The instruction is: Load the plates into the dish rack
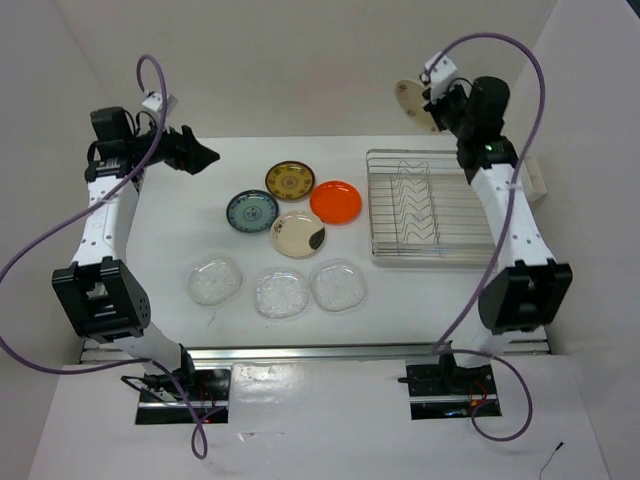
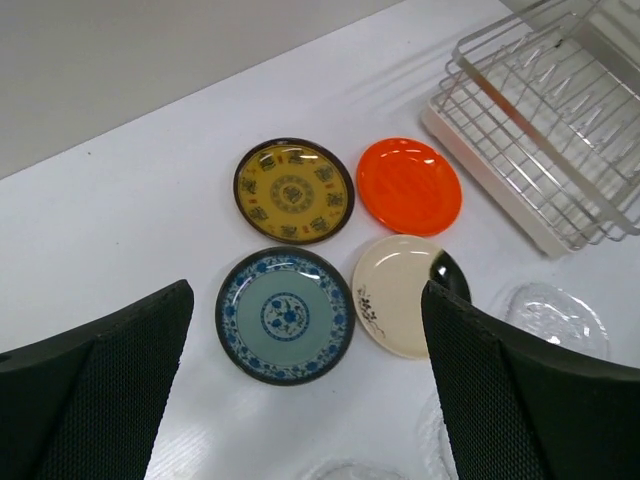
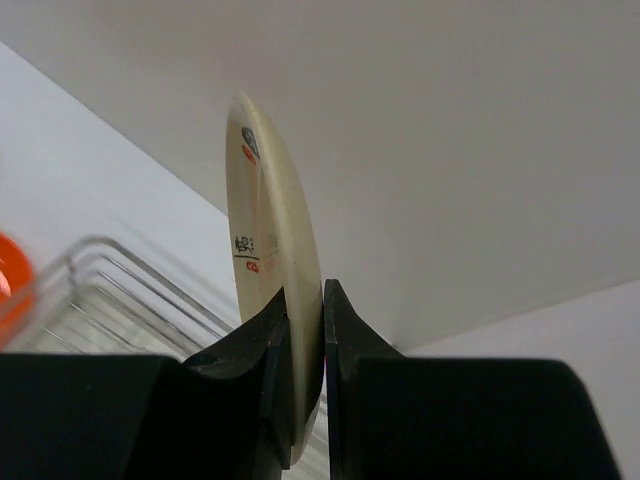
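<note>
My right gripper [image 1: 432,105] is shut on the rim of a tan plate [image 1: 410,103], held on edge in the air above the far end of the dish rack [image 1: 430,205]. In the right wrist view the tan plate [image 3: 265,230] stands edge-on, pinched between my right gripper [image 3: 305,300]. The wire rack holds no plates. My left gripper [image 1: 203,155] hangs open and empty over the table's far left. On the table lie a brown-and-gold plate [image 2: 294,190], an orange plate [image 2: 409,186], a teal patterned plate [image 2: 286,315] and a cream plate with a dark patch [image 2: 405,295].
Three clear glass plates [image 1: 214,280] [image 1: 281,293] [image 1: 338,286] lie in a row nearer the arms' bases. The rack's white base [image 2: 480,170] sits at the table's right. White walls close in the back and both sides.
</note>
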{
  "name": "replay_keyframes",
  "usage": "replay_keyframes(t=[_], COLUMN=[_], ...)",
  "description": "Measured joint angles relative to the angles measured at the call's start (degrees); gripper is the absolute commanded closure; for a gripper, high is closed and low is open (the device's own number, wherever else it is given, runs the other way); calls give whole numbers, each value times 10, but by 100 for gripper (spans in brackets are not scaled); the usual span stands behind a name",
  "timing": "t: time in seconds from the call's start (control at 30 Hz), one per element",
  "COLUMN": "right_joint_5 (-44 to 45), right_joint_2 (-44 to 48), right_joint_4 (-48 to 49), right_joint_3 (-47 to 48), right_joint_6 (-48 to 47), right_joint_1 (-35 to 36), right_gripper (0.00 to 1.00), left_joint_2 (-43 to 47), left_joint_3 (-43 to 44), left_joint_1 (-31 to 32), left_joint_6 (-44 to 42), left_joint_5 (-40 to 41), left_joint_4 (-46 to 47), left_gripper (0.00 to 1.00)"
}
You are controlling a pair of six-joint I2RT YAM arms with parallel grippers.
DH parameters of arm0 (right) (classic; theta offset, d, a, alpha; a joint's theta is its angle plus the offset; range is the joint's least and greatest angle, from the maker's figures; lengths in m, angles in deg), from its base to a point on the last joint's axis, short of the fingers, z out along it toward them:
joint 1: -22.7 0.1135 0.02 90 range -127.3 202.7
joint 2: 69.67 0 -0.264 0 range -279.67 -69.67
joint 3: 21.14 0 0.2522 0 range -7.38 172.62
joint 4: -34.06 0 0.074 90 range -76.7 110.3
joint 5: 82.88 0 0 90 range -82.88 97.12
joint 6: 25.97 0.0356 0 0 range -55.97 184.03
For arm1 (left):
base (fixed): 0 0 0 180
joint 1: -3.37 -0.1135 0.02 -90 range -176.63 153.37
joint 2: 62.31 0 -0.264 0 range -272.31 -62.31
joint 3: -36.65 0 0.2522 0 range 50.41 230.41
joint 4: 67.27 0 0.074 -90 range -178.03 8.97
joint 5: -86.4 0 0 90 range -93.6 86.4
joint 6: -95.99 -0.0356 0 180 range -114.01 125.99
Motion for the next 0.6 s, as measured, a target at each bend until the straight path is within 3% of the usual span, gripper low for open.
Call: replay_keyframes(t=[0.1, 0.23, 0.6], right_joint_5=[-33, -85, -126], right_joint_2=[67, 68, 33], right_joint_4=[28, 15, -49], right_joint_3=[-77, -90, -154], right_joint_6=[-104, -221, -434], right_joint_1=[-34, -39, -50], right_gripper=[100, 100, 100], left_joint_2=[5, 5, -2], left_joint_3=[-87, -164, -149], left_joint_1=[0, 1, 1], left_joint_6=[5, 6, 18], left_joint_5=[12, 35, 61], left_joint_4=[64, 123, 216], left_gripper=[0, 0, 0])
